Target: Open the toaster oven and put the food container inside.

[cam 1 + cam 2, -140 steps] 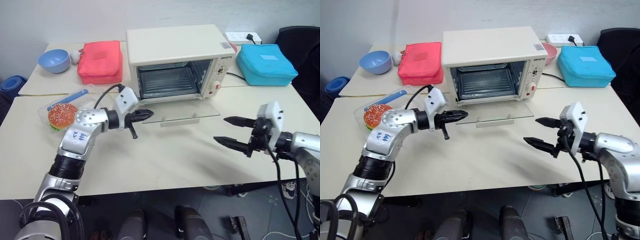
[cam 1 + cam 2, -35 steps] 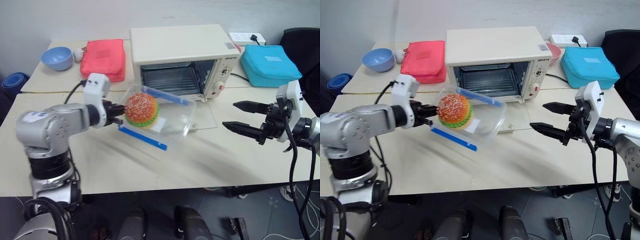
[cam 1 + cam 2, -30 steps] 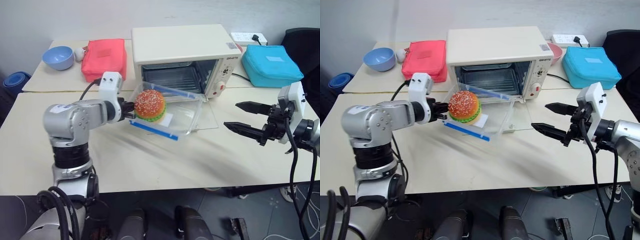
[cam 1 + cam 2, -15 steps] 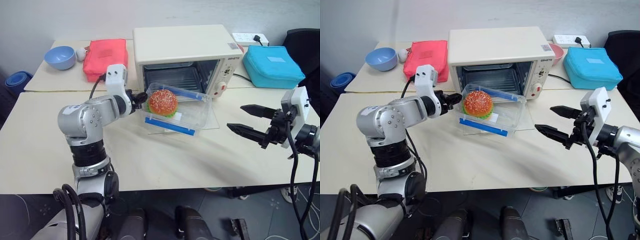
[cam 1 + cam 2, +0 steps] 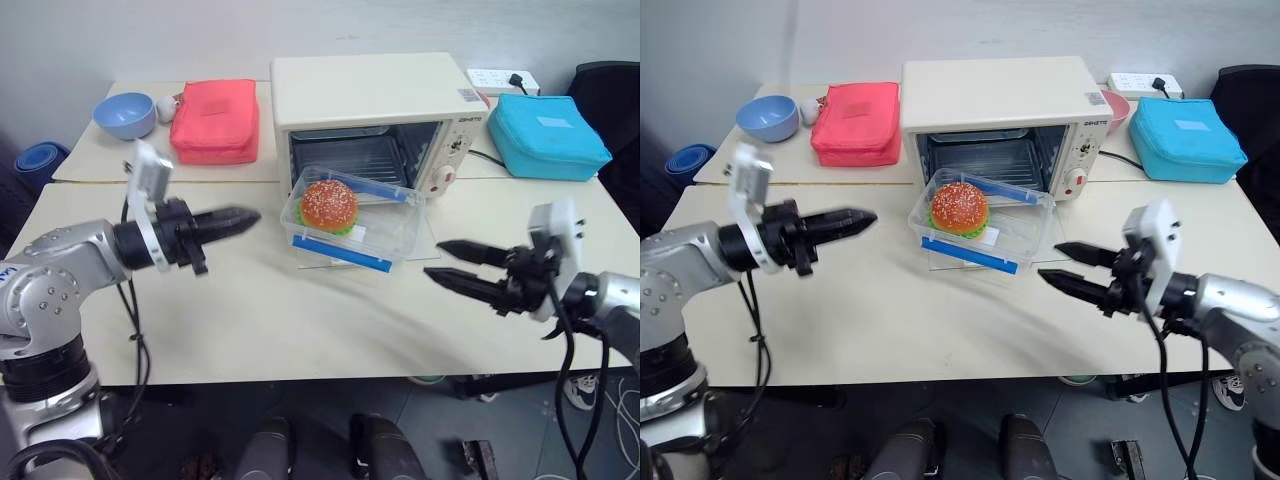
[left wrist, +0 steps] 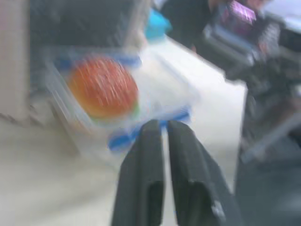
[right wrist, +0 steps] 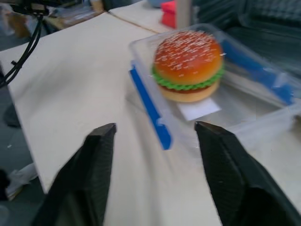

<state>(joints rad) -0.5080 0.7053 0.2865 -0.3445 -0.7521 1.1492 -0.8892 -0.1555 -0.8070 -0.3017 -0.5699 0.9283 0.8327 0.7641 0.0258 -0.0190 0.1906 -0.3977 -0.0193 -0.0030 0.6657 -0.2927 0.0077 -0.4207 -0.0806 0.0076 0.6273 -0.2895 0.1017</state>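
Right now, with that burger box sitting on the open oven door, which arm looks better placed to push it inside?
Probably the right. Its gripper has open jaws aimed at the food container, close by. The left gripper is shut and stands farther off to the side of the toaster oven.

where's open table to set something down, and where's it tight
Free: the near table between the left tool and right tool, in front of the food container. Crowded: the back row, with the blue bowl, red pouch, toaster oven and blue pouch; the container sits on the lowered oven door.
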